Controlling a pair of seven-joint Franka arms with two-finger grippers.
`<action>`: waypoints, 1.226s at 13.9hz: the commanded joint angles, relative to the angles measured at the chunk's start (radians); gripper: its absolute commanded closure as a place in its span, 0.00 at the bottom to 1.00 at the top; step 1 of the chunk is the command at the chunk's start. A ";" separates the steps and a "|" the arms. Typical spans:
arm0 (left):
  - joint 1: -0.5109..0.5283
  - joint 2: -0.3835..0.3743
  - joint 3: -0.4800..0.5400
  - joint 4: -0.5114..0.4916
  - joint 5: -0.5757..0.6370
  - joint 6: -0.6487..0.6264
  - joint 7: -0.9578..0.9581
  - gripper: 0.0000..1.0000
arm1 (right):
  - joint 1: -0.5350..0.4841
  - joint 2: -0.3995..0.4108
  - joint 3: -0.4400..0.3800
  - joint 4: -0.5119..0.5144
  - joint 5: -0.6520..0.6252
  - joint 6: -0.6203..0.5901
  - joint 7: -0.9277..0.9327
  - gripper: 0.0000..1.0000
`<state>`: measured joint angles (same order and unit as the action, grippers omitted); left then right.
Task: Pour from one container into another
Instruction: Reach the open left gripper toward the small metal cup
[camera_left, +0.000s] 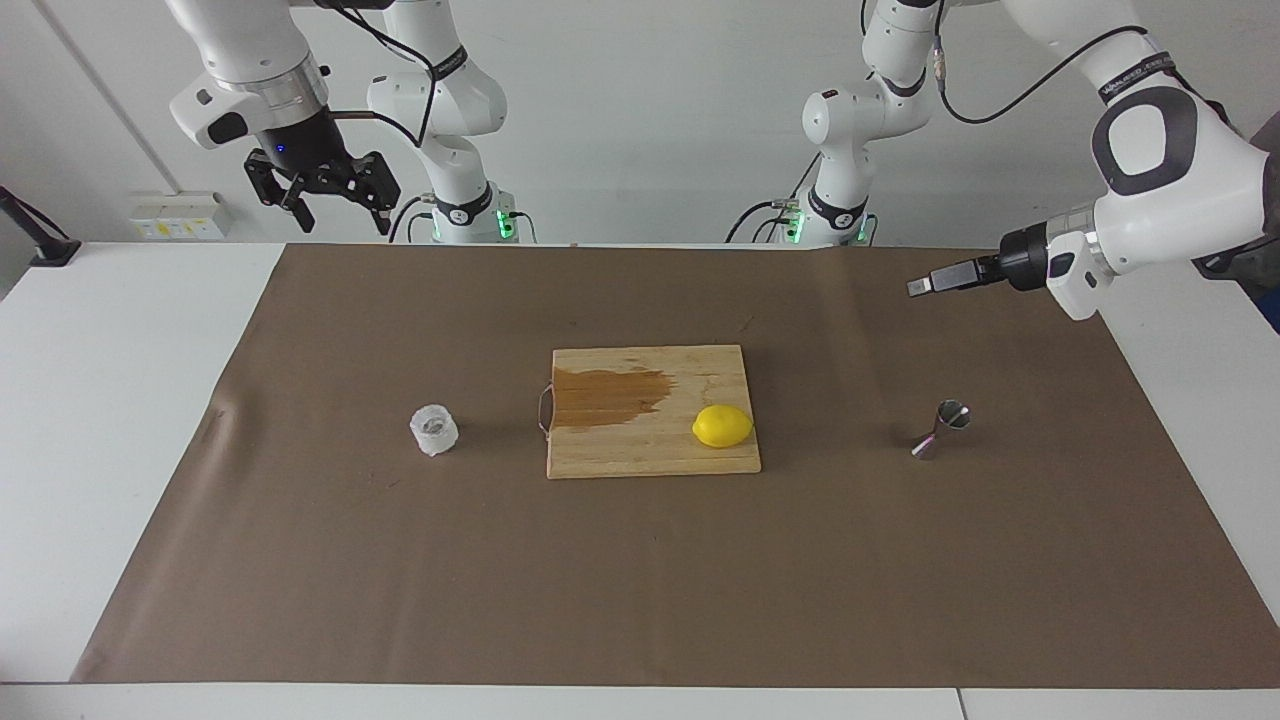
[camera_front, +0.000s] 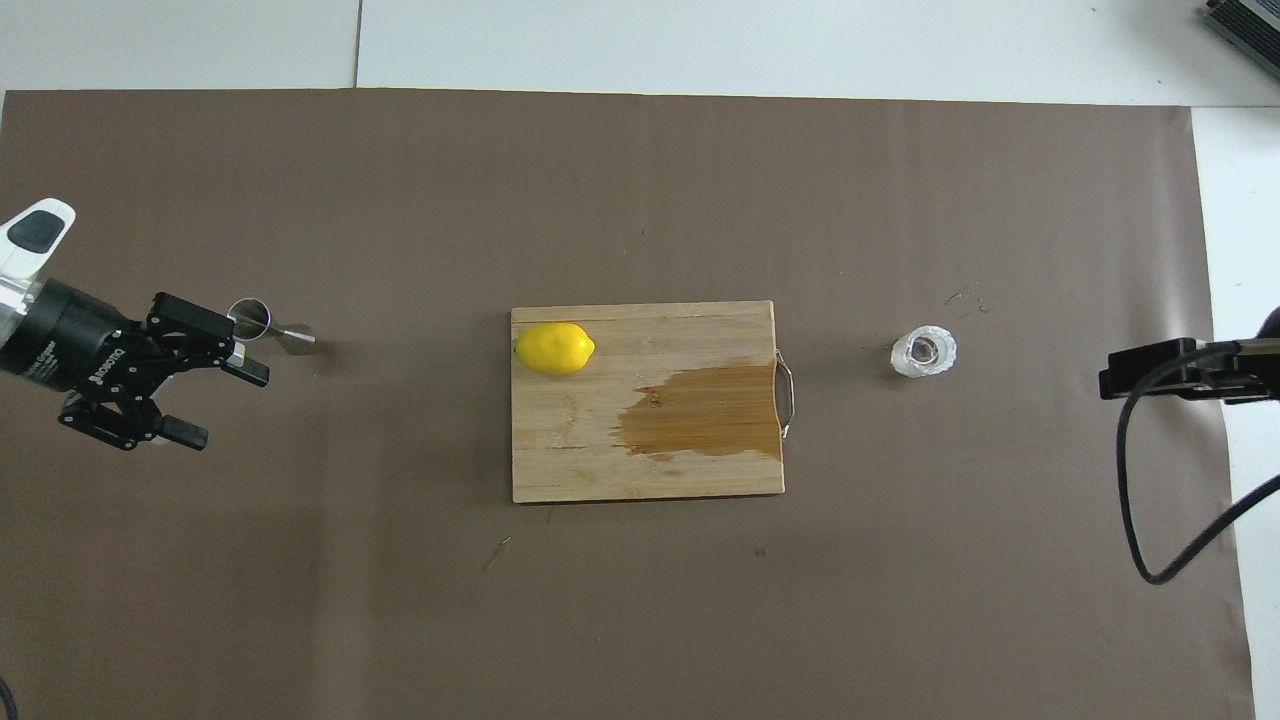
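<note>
Two claws are mine, and both hold nothing. My left claw (camera_front: 215, 395) hangs in the air over the brown paper (camera_left: 640, 580) at the left arm's end of the counter (camera_left: 120, 400). It is turned on its side, and its two fingers (camera_front: 245, 368) stand wide apart. From above, one finger seems to cover the edge of the jigger (camera_left: 941, 429), but from the front I see the claw is up high and not touching it. My right claw (camera_left: 337, 205) waits up in the air over the paper, at the right arm's end. Its fingers are spread wide too.

The little silver jigger stands on the brown paper, toward the left arm's end. It is shaped like two cones joined at a thin middle. I think it stands upright, but it is small and hard to read.

The glass cup (camera_left: 433, 430) sits on the paper toward the right arm's end. It is short, bumpy and see-through. It stands well apart from the jigger.

Between them lies a wooden cutting board (camera_left: 650, 455). A yellow lemon (camera_left: 722, 426) rests on the board, at the end closer to the jigger. A dark wet patch (camera_left: 605, 395) covers the board's other end, near its thin metal handle (camera_left: 543, 410), which points toward the cup.
</note>
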<state>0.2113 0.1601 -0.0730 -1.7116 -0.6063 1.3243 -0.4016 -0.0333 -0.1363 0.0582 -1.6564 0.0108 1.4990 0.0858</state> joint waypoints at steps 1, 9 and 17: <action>0.031 0.082 -0.005 0.055 -0.090 -0.050 -0.207 0.00 | -0.014 -0.023 0.006 -0.026 0.003 0.010 -0.026 0.00; 0.206 0.312 -0.062 0.162 -0.167 -0.089 -0.485 0.00 | -0.014 -0.023 0.006 -0.026 0.003 0.010 -0.026 0.00; 0.224 0.410 -0.076 0.226 -0.288 0.016 -0.577 0.00 | -0.014 -0.023 0.006 -0.026 0.003 0.010 -0.028 0.00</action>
<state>0.4184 0.4901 -0.1356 -1.5563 -0.8639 1.3406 -0.9522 -0.0333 -0.1363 0.0582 -1.6564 0.0108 1.4990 0.0859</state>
